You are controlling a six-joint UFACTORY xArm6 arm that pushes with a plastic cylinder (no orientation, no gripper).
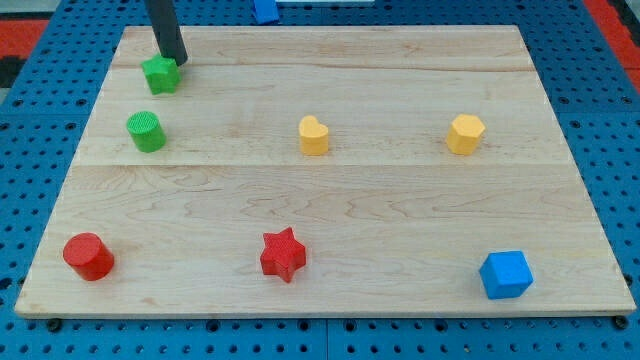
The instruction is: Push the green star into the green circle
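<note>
The green star (160, 75) lies near the board's top left corner. The green circle (146, 131) stands just below it, a short gap apart. My tip (178, 62) rests at the star's upper right edge, touching or nearly touching it. The dark rod rises from there out of the view's top.
A wooden board (320, 190) lies on a blue pegboard. On it are a yellow heart (314, 135), a yellow hexagon (465, 134), a red cylinder (88, 256), a red star (283, 254) and a blue cube (505, 274). A blue object (265, 10) sits beyond the top edge.
</note>
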